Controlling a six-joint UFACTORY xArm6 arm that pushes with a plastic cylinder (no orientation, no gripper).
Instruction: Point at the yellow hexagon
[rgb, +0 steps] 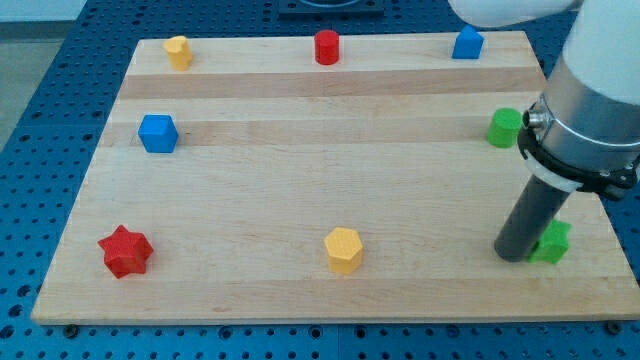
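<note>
The yellow hexagon (343, 249) lies near the board's bottom edge, about the middle. My tip (515, 253) rests on the board at the view's lower right, far to the right of the hexagon. It touches or nearly touches a green block (552, 243) just to its right, which the rod partly hides. A second yellow block (178, 51) sits at the top left.
A red cylinder (327, 46) and a blue block (467, 43) sit along the top edge. A blue cube (158, 133) is at the left, a red star (125, 250) at the lower left, a green cylinder (505, 127) at the right edge. The arm's body (590, 110) overhangs the right side.
</note>
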